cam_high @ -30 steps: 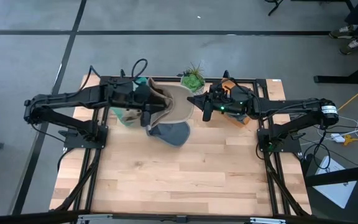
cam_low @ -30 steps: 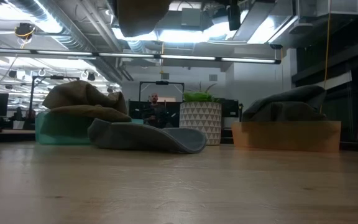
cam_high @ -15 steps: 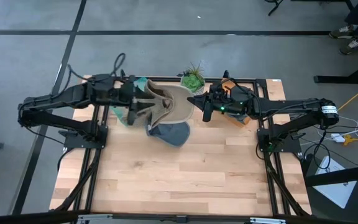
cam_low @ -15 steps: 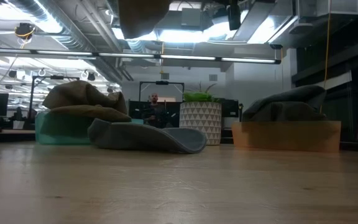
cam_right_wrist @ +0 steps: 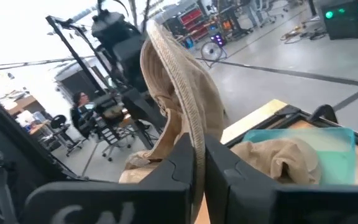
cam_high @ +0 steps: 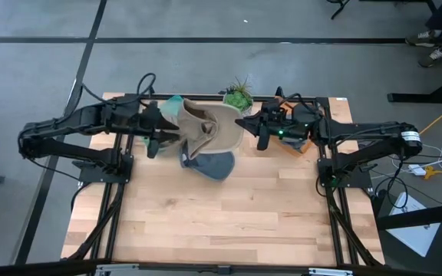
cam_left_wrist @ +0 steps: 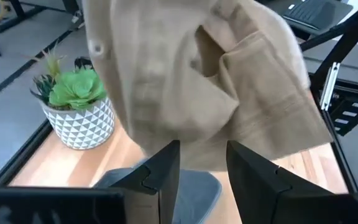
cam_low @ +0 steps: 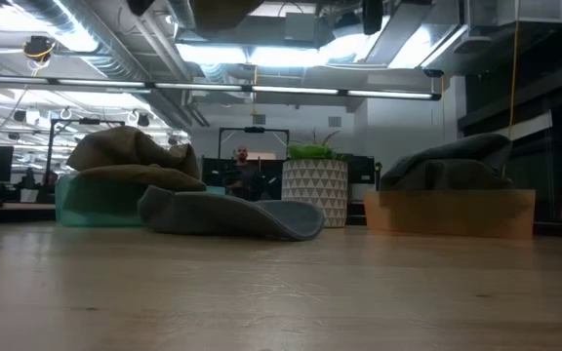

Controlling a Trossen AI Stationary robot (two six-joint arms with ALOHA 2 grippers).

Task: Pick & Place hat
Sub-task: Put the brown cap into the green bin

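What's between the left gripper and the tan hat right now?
Nothing visible. The tan hat hangs in the air, pinched at its brim by the right gripper. The left gripper is open beside the hat's other side, clear of it, with only air between. The grey hat lies on the table below.
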